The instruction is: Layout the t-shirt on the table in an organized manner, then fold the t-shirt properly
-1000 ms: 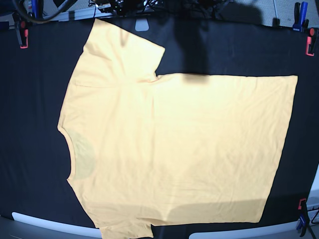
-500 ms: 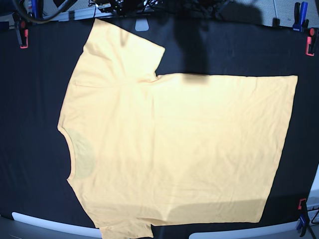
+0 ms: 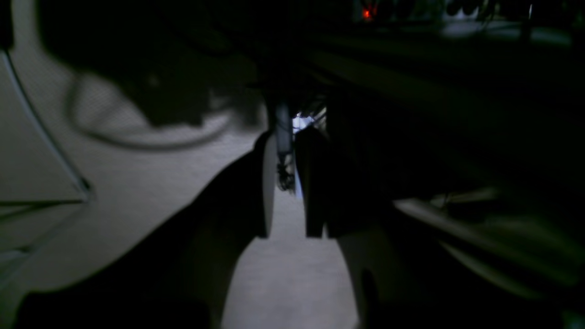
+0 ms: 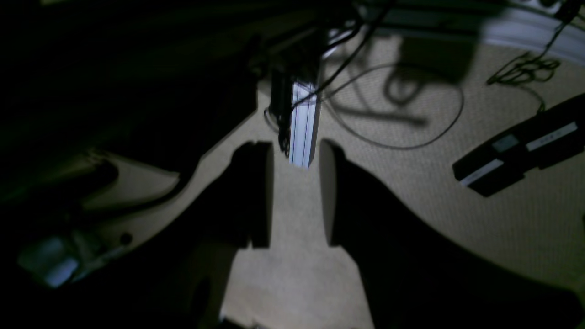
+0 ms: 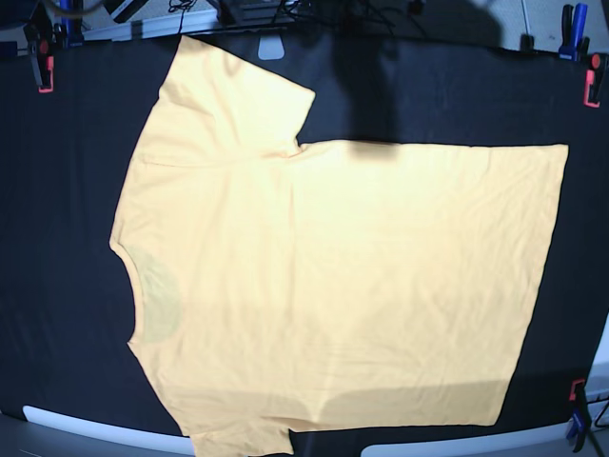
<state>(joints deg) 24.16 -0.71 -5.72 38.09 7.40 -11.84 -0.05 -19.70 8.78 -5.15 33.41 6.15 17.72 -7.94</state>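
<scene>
Shirt lying flat on the table

The t-shirt (image 5: 333,286) is lying spread out on the black table (image 5: 57,190), neck pointing to the left of the base view (one sleeve is sticking up top). The left gripper (image 3: 287,214) and right gripper (image 4: 296,196) are both hanging over the floor, jaws apart, holding nothing.

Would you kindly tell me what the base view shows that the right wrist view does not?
Only base: the t-shirt spread flat on the black table, neck to the left, red clamps at the edges.
Only right wrist: the right gripper, its fingers apart and empty.
Shared: some of the carpet beyond the table, with cables and a black bar.
</scene>
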